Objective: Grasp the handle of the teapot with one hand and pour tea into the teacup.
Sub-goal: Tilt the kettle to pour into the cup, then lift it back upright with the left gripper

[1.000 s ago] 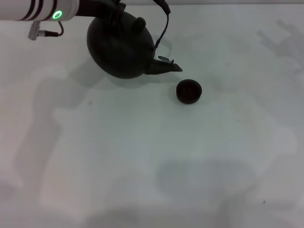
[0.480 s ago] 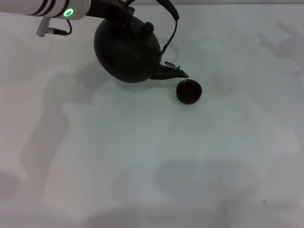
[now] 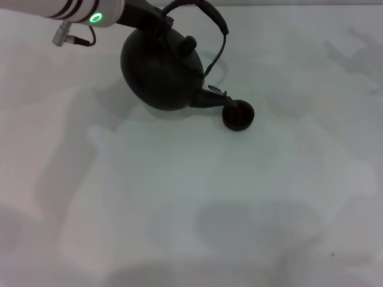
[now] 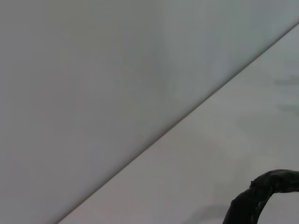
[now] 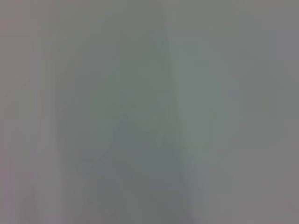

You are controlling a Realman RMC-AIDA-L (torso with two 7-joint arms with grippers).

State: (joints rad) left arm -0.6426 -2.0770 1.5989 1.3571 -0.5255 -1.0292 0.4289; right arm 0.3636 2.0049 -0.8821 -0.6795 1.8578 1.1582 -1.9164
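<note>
Teapot [image 3: 160,75] spout now reaches teacup [image 3: 238,115].

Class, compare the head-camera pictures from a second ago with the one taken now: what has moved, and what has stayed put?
The left arm has carried the teapot toward the robot's right, bringing its spout from short of the teacup to its rim. The handle moved with it. The teacup stayed in place on the table.

You've got no readable text, labels, brands or numbers anywhere. Only markings: a lit green ring light [image 3: 95,17] and black bands on the left arm [image 3: 66,8].
</note>
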